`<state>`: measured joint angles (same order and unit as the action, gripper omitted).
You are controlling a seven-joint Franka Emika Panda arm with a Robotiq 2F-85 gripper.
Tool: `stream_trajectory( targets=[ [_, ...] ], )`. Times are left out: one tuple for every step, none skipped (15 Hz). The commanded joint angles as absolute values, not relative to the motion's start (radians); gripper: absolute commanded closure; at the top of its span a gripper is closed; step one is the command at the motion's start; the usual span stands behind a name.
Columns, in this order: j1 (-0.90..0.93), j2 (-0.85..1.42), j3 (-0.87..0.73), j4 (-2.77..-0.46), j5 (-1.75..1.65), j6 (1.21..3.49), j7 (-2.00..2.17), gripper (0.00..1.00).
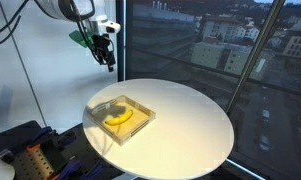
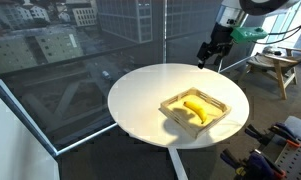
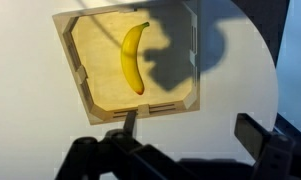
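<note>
The yellow banana (image 3: 135,58) lies untouched near the middle of the shallow square wooden tray (image 3: 150,110), which rests on the round white table (image 1: 190,120). Nothing has been gripped: the jaws stand fully spread and empty, well above the table and apart from the tray. In both exterior views the white robot arm (image 1: 70,8) hangs over the table's edge with its wrist pointing down. In the wrist view the tray sits toward 11 o'clock of the jaws.
</note>
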<state>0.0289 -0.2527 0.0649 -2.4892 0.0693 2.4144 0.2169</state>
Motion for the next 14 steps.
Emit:
stream_trajectory(
  targets=[
    [0.012, -0.231, 0.074, -2.451, 0.031, 2.382, 0.254, 0.0],
    [0.011, -0.225, 0.074, -2.444, 0.026, 2.374, 0.257, 0.0],
    [0.009, -0.22, 0.075, -2.436, 0.017, 2.363, 0.265, 0.0],
    [0.008, -0.215, 0.075, -2.427, 0.009, 2.349, 0.271, 0.0],
    [0.009, -0.211, 0.074, -2.417, 0.005, 2.333, 0.273, 0.0],
    [0.011, -0.207, 0.073, -2.404, 0.005, 2.311, 0.273, 0.0],
    [0.011, -0.204, 0.072, -2.393, 0.004, 2.293, 0.276, 0.0],
    [0.013, -0.202, 0.071, -2.381, 0.008, 2.274, 0.272, 0.0],
    [0.014, -0.199, 0.069, -2.369, 0.011, 2.259, 0.271, 0.0],
    [0.014, -0.197, 0.069, -2.358, 0.01, 2.245, 0.272, 0.0],
    [0.015, -0.192, 0.068, -2.345, 0.012, 2.23, 0.271, 0.0],
    [0.015, -0.187, 0.068, -2.333, 0.013, 2.215, 0.27, 0.0],
    [0.015, -0.182, 0.067, -2.322, 0.014, 2.203, 0.27, 0.0],
    [0.015, -0.176, 0.067, -2.312, 0.011, 2.193, 0.272, 0.0]
  ],
)
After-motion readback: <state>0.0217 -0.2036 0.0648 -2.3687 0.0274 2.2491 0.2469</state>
